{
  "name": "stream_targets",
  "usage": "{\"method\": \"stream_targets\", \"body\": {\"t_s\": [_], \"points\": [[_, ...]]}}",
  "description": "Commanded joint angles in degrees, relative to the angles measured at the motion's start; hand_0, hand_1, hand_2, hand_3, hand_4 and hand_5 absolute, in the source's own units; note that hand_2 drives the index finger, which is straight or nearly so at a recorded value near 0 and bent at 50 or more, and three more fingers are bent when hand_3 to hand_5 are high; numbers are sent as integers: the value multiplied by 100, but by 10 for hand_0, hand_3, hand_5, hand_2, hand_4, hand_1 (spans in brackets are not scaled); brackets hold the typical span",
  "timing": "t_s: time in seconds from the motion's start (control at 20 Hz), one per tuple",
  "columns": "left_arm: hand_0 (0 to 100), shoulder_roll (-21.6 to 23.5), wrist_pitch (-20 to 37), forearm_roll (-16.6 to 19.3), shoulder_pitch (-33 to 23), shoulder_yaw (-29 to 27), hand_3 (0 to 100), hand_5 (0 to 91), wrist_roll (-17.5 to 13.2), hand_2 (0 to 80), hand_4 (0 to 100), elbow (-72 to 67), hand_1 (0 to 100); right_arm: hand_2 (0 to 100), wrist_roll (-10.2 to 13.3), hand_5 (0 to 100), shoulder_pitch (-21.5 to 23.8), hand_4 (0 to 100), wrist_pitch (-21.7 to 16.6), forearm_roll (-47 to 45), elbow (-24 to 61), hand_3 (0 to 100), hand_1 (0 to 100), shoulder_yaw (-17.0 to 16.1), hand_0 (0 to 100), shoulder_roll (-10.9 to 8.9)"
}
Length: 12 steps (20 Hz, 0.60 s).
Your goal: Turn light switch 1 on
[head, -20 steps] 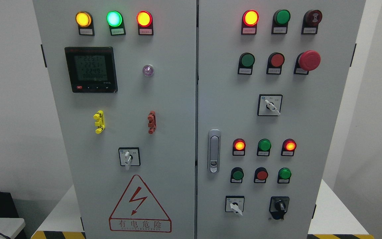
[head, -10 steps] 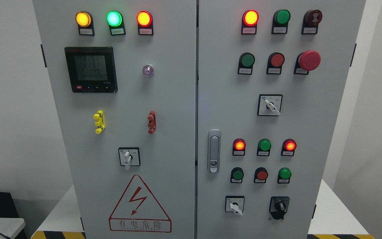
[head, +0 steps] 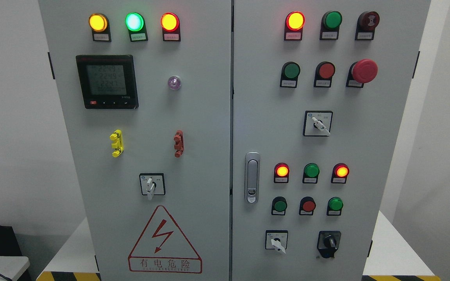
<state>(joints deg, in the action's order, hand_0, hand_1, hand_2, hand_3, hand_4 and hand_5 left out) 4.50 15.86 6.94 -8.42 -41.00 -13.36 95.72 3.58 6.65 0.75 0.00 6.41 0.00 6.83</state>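
A grey two-door control cabinet (head: 209, 117) fills the head view. Its right door carries a lower cluster: lit red lamp (head: 282, 171), unlit green lamp (head: 311, 170), lit red lamp (head: 341, 171). Beneath them sit a green push button (head: 279, 205), a red push button (head: 308, 205) and another green push button (head: 335, 204). Lower still are a white rotary selector (head: 276, 240) and a black rotary switch (head: 329, 242). I cannot tell which control is light switch 1; the labels are too small to read. Neither hand shows.
The right door's upper part holds a lit red lamp (head: 295, 20), green and red buttons, a red mushroom stop (head: 364, 71) and a selector (head: 318, 123). A door handle (head: 252, 177) sits by the seam. The left door has a meter (head: 107, 81) and a selector (head: 152, 184).
Only the digits on the meter display differ. Lamps, switches and the view are as before.
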Motion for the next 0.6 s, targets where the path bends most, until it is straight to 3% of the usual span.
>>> {"method": "stream_targets", "body": {"t_s": [0.0, 0.35, 0.55], "points": [[282, -133, 5, 343, 348, 882, 529, 429, 70, 317, 660, 1009, 0, 0, 2, 0, 3, 0, -5, -141, 0, 0, 389, 97, 120, 2], [245, -423, -13, 510, 560, 2007, 528, 419, 738, 334, 656, 1247, 0, 0, 2, 0, 3, 0, -5, -141, 0, 0, 389, 97, 120, -7], [236, -635, -101, 888, 902, 2517, 541, 424, 1054, 357, 667, 1239, 0, 0, 2, 0, 3, 0, -5, -141, 0, 0, 389, 97, 120, 2]]}}
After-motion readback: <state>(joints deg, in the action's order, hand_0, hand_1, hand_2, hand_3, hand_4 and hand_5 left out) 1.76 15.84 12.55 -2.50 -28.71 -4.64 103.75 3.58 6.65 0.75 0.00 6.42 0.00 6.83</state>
